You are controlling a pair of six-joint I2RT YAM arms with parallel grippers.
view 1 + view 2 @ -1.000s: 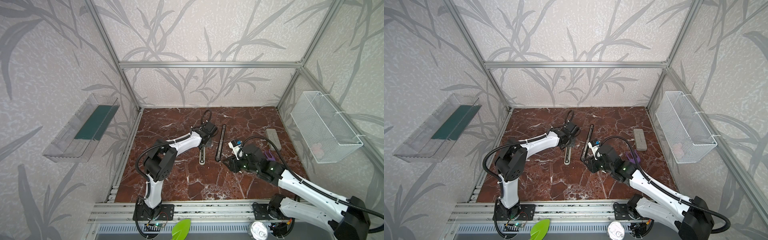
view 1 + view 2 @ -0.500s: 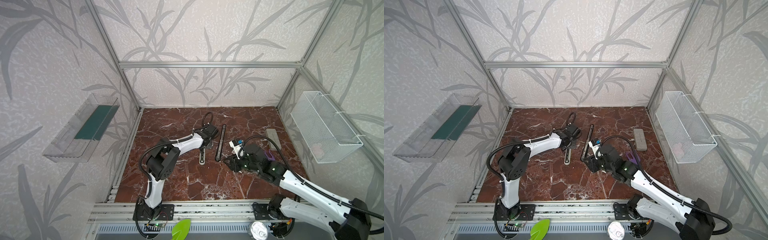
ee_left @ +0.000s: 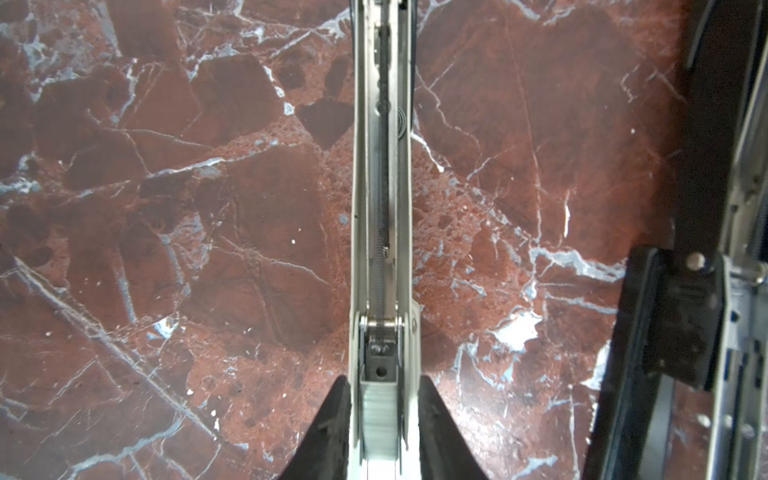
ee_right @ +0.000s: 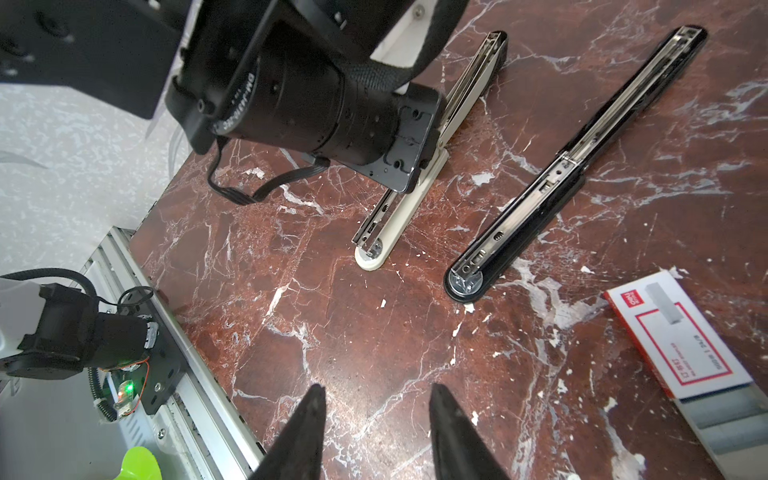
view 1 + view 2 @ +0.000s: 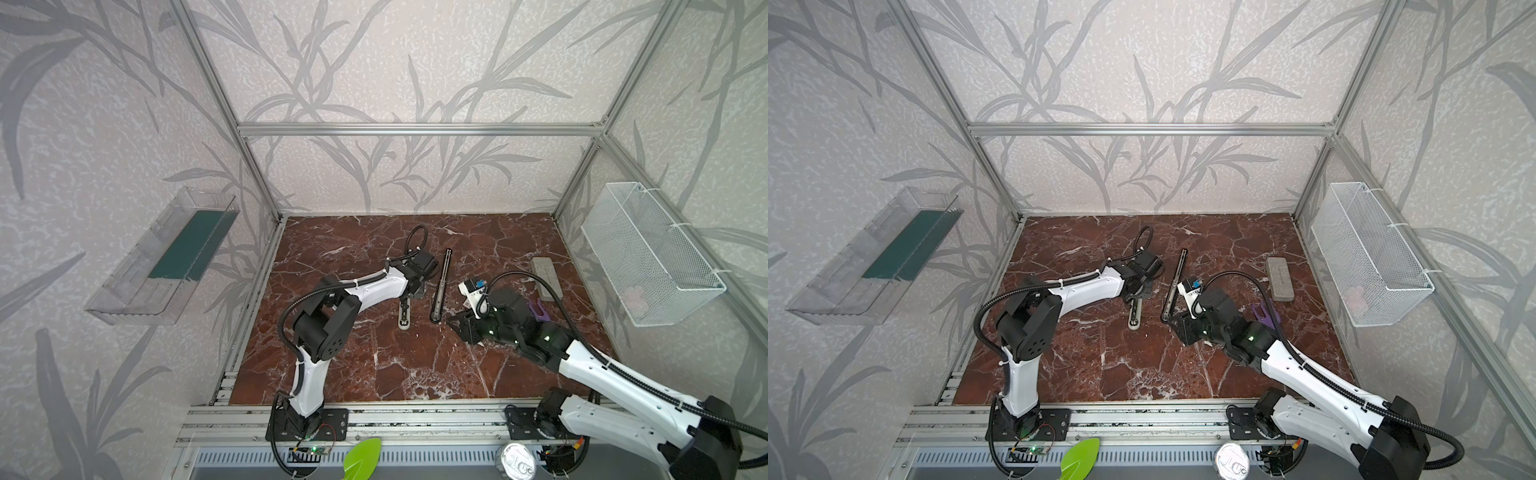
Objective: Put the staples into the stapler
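A white stapler [image 5: 404, 318] [image 5: 1135, 318] lies opened flat on the marble, its metal channel [image 3: 382, 187] facing up. My left gripper [image 3: 382, 378] [image 5: 413, 291] is open, one finger on each side of that channel. A grey strip of staples [image 3: 379, 419] lies loose in the channel between them. A black stapler [image 5: 441, 286] [image 4: 573, 166] lies opened beside it. The staples box [image 4: 681, 353], white with red print, lies near my right gripper [image 4: 377, 388] [image 5: 455, 324], its grey inner part slid out. That gripper is open and holds nothing. My right arm hides most of the box in both top views.
A long grey block [image 5: 546, 277] and a purple stick [image 5: 538, 309] lie at the right of the marble floor. A white wire basket [image 5: 648, 253] hangs on the right wall, a clear shelf [image 5: 166, 257] on the left. An aluminium rail [image 4: 199, 374] borders the front.
My left gripper's jaws have spread apart over the white stapler, and its arm has shifted slightly. My right arm has not moved.
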